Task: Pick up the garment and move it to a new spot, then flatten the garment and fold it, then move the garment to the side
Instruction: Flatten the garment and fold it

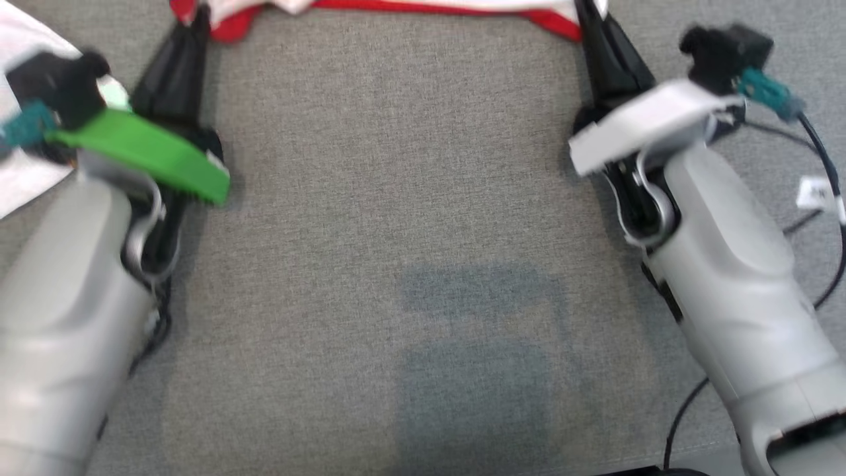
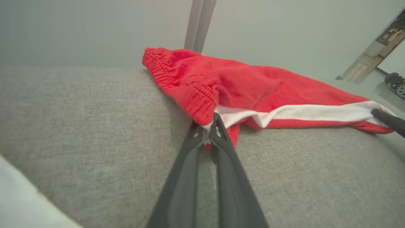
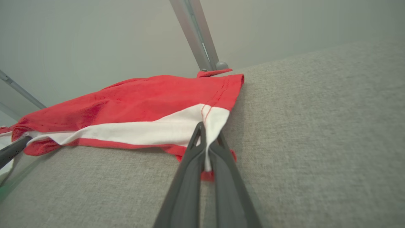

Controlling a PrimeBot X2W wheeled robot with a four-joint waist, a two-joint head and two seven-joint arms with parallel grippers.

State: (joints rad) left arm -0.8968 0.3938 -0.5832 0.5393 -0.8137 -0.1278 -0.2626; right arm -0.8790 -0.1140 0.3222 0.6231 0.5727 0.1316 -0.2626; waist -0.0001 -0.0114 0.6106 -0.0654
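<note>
Your left tool (image 2: 209, 128) is pinched shut on the elastic-waist corner of the red and white garment (image 2: 253, 84). Your right tool (image 3: 207, 139) is pinched shut on the white stripe at the hemmed corner. The garment lies stretched between the two tools, resting at the far edge of the grey fabric surface (image 1: 396, 198). Both arms reach forward, well apart.
</note>
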